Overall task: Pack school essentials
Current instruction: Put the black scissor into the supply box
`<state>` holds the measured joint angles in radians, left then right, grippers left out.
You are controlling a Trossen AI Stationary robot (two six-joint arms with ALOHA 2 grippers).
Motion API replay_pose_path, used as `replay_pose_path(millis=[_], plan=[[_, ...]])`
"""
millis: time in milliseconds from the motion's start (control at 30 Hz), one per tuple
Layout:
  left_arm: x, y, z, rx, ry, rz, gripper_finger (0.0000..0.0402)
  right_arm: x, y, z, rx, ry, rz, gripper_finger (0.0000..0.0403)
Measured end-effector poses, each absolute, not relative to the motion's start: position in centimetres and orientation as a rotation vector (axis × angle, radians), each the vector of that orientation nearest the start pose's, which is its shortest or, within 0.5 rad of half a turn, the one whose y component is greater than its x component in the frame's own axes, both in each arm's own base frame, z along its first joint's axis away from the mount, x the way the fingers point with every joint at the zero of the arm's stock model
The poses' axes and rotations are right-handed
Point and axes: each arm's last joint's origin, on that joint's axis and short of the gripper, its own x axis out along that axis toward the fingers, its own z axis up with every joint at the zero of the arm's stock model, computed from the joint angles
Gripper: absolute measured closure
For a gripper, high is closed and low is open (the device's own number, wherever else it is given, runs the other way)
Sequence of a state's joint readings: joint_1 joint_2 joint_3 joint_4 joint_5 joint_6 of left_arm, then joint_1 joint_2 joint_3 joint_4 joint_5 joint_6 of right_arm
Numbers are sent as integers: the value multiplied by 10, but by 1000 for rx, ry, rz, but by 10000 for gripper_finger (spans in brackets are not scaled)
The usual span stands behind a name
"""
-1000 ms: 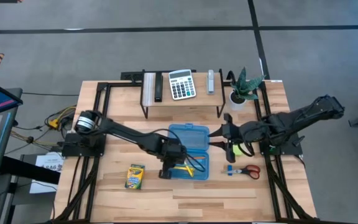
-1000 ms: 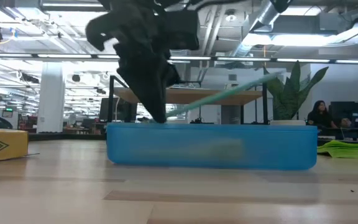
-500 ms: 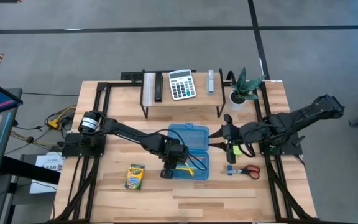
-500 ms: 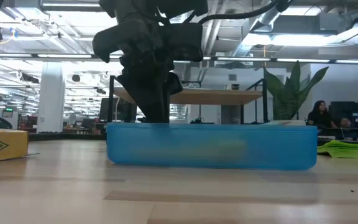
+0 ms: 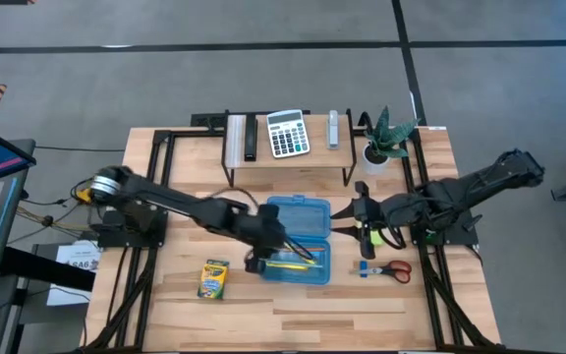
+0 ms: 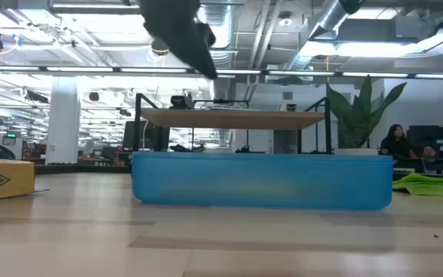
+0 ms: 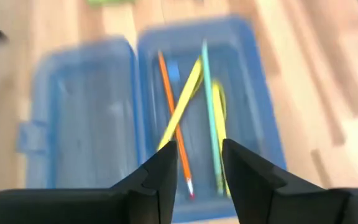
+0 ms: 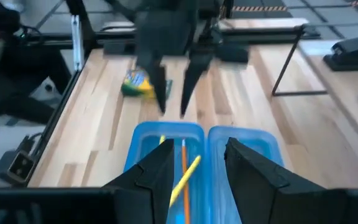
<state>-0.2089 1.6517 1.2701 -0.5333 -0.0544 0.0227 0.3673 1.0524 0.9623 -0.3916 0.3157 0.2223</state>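
The open blue pencil case point(image 5: 298, 242) lies mid-table, its lid toward the far edge. Yellow, orange and teal pencils point(image 7: 188, 115) lie crossed in its tray point(image 5: 299, 264). My left gripper point(image 5: 256, 260) point(image 7: 197, 146) hovers above the tray's left end, open and empty. My right gripper point(image 5: 337, 221) point(image 8: 197, 148) waits level at the case's right side, open. The crayon box point(image 5: 213, 278) lies flat left of the case. The lime-green sticky-note pad point(image 5: 373, 236), the red-handled scissors point(image 5: 393, 269) and the tiny blue piece point(image 5: 364, 267) lie under and near the right arm.
A low shelf point(image 5: 288, 157) at the far edge carries the calculator point(image 5: 287, 133) and small dark and grey items. The potted plant point(image 5: 386, 138) stands at its right end. Bare wood lies along the near edge point(image 5: 293, 315). A person sits far off in the room point(image 6: 397, 142).
A second ago my left gripper was low at the case with a teal pencil slanting up from its fingers. It dipped into the tray, then rose well clear, without the pencil. The teal pencil now lies flat in the tray among the others.
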Motion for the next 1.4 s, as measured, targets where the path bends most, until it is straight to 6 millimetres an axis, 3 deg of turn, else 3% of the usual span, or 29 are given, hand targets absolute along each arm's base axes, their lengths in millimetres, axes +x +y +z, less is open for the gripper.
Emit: replay_pose_path(millis=[133, 367, 567, 733, 833, 1067, 1267, 1400], plan=[[311, -66, 260, 113, 669, -181, 301, 208, 77, 324, 79, 482, 18, 239], [256, -63, 244, 52, 267, -205, 310, 210, 88, 327, 97, 525, 37, 241], [226, -61, 236, 48, 41, -230, 313, 225, 98, 323, 74, 780, -31, 256], [219, -60, 238, 7, 34, -233, 313, 228, 114, 296, 83, 1127, -65, 266], [219, -63, 238, 10, 37, -244, 313, 229, 123, 282, 113, 1230, -105, 268], [219, -64, 237, 5, 42, -239, 313, 216, 144, 274, 100, 1217, -48, 261], [219, -65, 237, 8, 42, -245, 313, 183, 130, 261, 206, 1192, -80, 260], [219, -65, 237, 10, 40, -245, 313, 170, 129, 241, 270, 1180, -64, 257]])
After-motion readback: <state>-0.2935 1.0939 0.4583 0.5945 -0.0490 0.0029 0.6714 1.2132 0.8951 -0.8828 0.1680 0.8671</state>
